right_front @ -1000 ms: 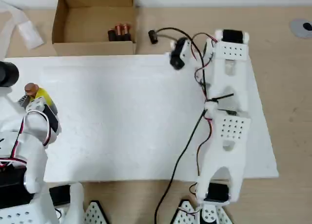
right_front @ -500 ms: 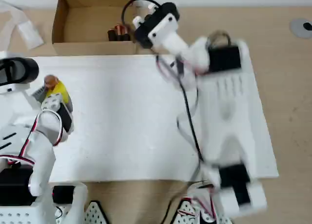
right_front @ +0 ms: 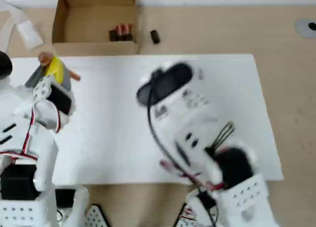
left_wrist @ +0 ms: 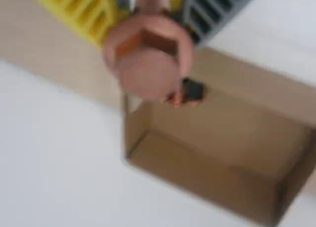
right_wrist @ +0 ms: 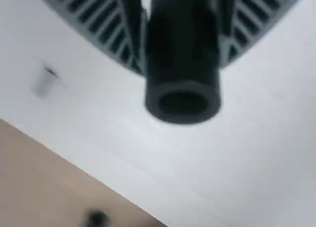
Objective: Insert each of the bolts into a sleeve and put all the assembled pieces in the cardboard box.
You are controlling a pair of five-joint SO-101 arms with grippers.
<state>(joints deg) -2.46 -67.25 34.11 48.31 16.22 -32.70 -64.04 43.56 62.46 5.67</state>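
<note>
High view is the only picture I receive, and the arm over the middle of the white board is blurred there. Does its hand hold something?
Observer: Yes. In the right wrist view the right hand is shut on a black sleeve, and the sleeve's hollow end is showing.
Operator: And the orange piece in the other hand, near the box, what is it?
Observer: It is a bolt. The left wrist view shows its hexagonal head, with the left hand shut on it.
</note>
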